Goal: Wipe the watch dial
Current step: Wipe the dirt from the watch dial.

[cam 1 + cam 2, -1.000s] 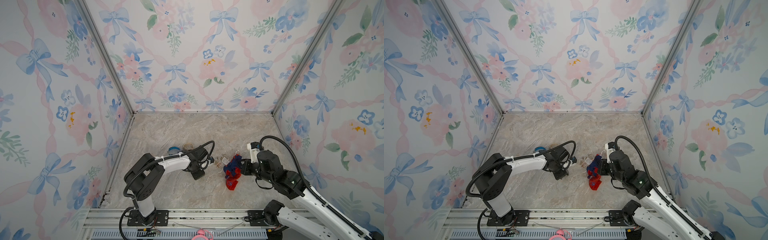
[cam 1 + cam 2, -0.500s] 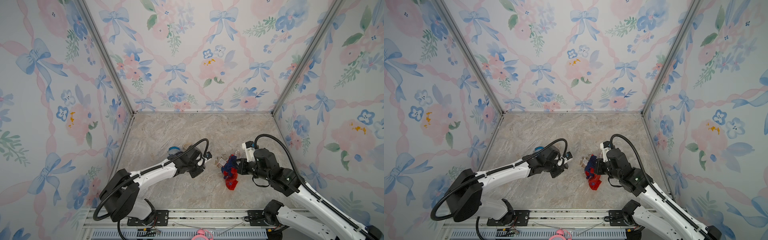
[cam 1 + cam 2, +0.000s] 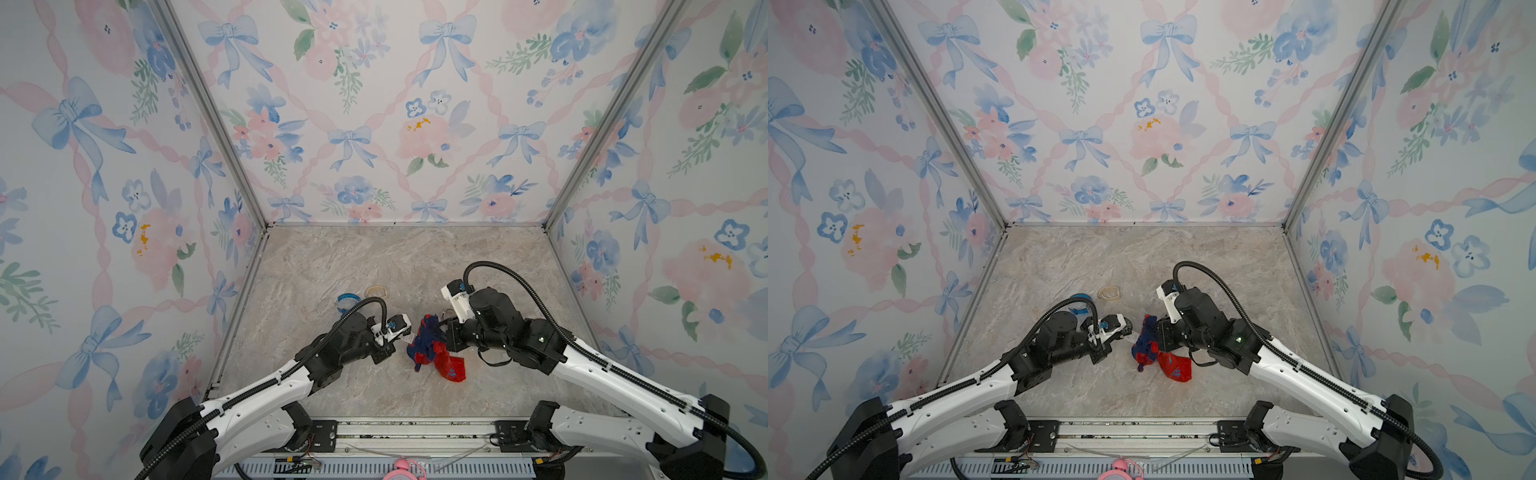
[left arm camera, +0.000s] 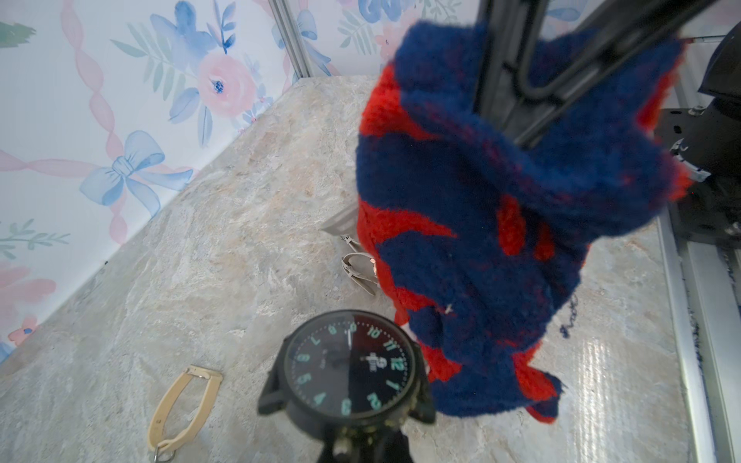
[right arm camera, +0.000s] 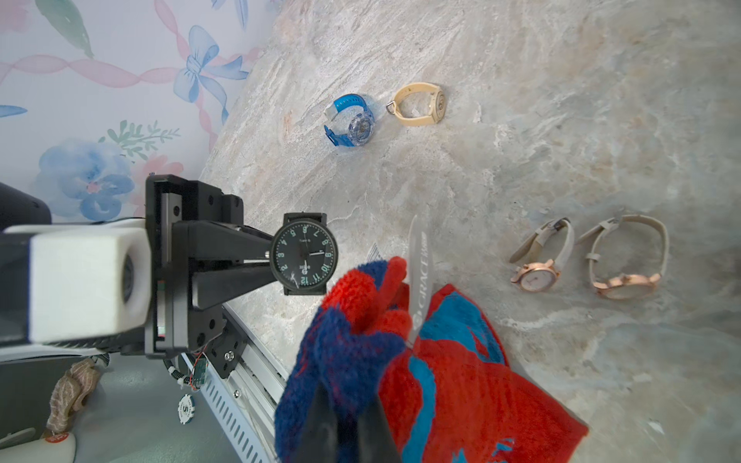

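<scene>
Nearest the rail [image 3: 415,432], the loose tail of the red-and-blue cloth [image 3: 451,368] is seen draped on the marble bench [image 3: 374,257]. Its bunched upper part is pinched between the fingers [image 5: 322,425] of the right gripper [image 5: 347,409], which are pressed together, and is lifted off the surface.

Just beside it, the black watch [image 5: 304,254] is held clear of the bench by the left gripper [image 3: 400,329]. The fingers [image 5: 232,282] are clamped on the edge of the case, and the dial is turned toward the cloth. Whether fleece and glass are touching cannot be told.

The watch is judged to be stiff, compact and fairly light, with a smooth crystal that could slip or be scratched. A hold on the case flank, as shown, is thought best, since the face is left bare. The cloth is judged soft and limp, so a firm wad would have to be presented for rubbing.

Farther out, two rose-gold watches [image 5: 537,276] are laid side by side. Farthest back, a blue watch [image 3: 347,300] and a cream watch [image 3: 376,291] are seen lying near each other.
</scene>
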Available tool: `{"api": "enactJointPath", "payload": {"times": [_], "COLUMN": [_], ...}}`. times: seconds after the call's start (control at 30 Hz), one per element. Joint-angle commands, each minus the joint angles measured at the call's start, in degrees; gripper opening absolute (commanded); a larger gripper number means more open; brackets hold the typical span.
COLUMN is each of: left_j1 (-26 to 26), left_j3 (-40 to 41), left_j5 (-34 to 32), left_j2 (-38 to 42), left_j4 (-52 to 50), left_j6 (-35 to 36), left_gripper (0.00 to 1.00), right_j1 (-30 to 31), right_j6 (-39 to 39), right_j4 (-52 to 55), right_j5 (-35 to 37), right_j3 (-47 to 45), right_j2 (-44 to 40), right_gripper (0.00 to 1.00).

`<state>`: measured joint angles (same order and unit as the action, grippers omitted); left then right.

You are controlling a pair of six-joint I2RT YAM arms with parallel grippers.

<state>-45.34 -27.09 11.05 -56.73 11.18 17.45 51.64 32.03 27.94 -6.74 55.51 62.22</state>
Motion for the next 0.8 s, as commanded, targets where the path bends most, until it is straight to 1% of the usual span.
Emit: {"api": "enactJointPath", "payload": {"times": [0.0, 0.27, 0.43, 0.63, 0.77], "left_j1": [-0.4, -2.7, -3.1, -3.2, -3.4], "left_j3": [0.4, 1.3, 0.9, 1.4, 1.5], "left_j5": [2.3, 6.1, 6.0, 4.7, 5.7], "left_j2": [-0.1, 1.5, 1.0, 2.1, 2.7], "left_j4": [3.8, 3.4, 3.4, 3.5, 3.4], "left_j6": [3.0, 10.9, 11.7, 12.2, 12.7], "left_gripper": [0.08, 0.12, 0.11, 0.10, 0.09], "right_j1": [0.9, 2.3, 4.1, 3.7, 0.4], "right_j6": [-1.6, -1.4, -1.4, -1.5, -1.6], "right_j4": [-1.7, -3.1, -3.1, -2.2, -0.3], "right_j5": [-0.8, -4.2, -4.3, -3.5, -4.1], "right_j3": [3.6, 8.6, 11.1, 10.5, 8.3], "right_j2": [2.6, 10.6, 14.9, 14.8, 14.0], "right_gripper": [0.00, 0.00, 0.00, 0.00, 0.00]}}
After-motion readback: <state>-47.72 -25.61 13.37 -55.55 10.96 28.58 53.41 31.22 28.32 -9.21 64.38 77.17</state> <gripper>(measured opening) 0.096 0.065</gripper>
